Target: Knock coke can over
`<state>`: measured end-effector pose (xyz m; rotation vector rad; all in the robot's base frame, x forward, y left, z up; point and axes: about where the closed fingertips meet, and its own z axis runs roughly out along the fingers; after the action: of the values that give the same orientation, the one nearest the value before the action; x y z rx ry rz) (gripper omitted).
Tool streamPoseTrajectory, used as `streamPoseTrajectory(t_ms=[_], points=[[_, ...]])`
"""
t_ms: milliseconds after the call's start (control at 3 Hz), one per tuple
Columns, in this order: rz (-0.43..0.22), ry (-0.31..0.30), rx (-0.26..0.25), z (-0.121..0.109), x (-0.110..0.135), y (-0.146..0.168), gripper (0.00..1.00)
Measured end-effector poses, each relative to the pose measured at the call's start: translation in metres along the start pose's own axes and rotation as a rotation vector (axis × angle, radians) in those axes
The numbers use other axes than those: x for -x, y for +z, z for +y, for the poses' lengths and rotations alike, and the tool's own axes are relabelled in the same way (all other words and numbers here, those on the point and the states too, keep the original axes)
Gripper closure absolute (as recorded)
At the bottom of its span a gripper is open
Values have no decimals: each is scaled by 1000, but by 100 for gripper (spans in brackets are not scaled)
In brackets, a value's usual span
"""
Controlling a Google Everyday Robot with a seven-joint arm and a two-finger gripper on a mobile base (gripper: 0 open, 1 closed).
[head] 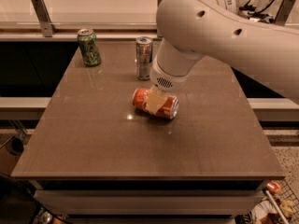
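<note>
The coke can (139, 99), red-orange with a silver end, lies on its side near the middle of the brown table (112, 148), its top pointing right and toward me. My gripper (154, 101) comes down from the big white arm (224, 27) and sits across the can's middle. One beige finger (153, 102) lies over the can's front and the other is hidden behind it. The gripper is opening around the can, which rests on the tabletop.
A green can (89, 47) stands upright at the table's back left. A taller slim silver can (144, 57) stands upright just behind the coke can, close to my wrist. A railing and counter run behind the table.
</note>
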<state>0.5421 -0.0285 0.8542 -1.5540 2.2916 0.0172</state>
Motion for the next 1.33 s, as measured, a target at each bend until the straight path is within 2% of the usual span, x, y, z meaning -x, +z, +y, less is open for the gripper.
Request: streamPoseTrajectory(t_ms=[1000,1333], points=[[-3,-2,-8,1,0,-5,13],[-4,-3,-11,1,0,-7,0]])
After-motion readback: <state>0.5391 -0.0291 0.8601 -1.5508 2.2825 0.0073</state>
